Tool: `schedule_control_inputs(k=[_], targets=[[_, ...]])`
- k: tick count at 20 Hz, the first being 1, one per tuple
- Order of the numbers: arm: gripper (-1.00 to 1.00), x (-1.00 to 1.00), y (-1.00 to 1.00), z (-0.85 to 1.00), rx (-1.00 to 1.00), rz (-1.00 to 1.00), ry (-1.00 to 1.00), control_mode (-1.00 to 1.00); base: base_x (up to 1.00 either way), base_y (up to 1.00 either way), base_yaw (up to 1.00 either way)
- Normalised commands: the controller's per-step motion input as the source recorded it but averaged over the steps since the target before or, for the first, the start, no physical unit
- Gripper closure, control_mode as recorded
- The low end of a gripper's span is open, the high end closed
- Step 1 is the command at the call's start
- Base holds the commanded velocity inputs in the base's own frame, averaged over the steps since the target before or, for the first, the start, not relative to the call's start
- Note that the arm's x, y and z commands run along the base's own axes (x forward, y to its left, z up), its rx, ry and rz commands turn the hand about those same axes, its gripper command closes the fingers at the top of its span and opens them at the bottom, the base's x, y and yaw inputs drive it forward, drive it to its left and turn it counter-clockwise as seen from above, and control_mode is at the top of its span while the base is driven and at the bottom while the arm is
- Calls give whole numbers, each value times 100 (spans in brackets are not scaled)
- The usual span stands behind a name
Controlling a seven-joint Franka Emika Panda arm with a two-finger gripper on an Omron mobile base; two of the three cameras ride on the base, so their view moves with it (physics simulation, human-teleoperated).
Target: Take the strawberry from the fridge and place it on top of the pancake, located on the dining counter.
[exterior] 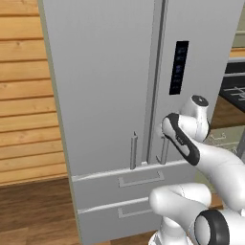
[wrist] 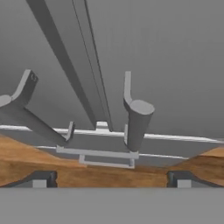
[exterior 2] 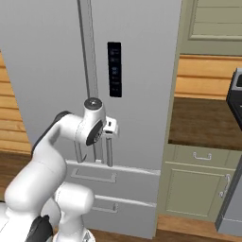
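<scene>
Gripper [wrist: 111, 178] before smooth grey fridge [exterior: 105, 86]

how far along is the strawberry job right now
Only the approach looks done: the fridge doors are both shut. In hand: the gripper, jaws open and empty, faces the right door's handle. Left: opening it, taking the strawberry, and placing it on the pancake.

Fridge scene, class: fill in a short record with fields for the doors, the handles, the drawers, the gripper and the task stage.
doors: fridge has both doors shut, nothing inside visible
handles: two vertical bars near the centre seam, left handle and right handle
drawers: two below the doors, shut
gripper: gripper open, close to the top ends of the handles, holding nothing
display panel: dark display panel on the right door
task stage: fridge not yet opened
</scene>
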Motion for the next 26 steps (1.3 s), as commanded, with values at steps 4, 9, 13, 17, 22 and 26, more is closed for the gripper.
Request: schedule_control_inputs(k=[4,9,13,17,22,26], targets=[[-100,51,-11,-3,-5,0,1,-100,0,0,0],[-100,59,-8,0,-2,0,3,-100,0,0,0],[-100,43,-8,-18,0,0,1,-100,0,0,0],[-100,16,-13,-34,-2,0,0,-100,0,0,0],[-100,28,-1,-41,-2,0,0,-100,0,0,0],[-100,11,0,-27,0,0,1,-100,0,0,0]])
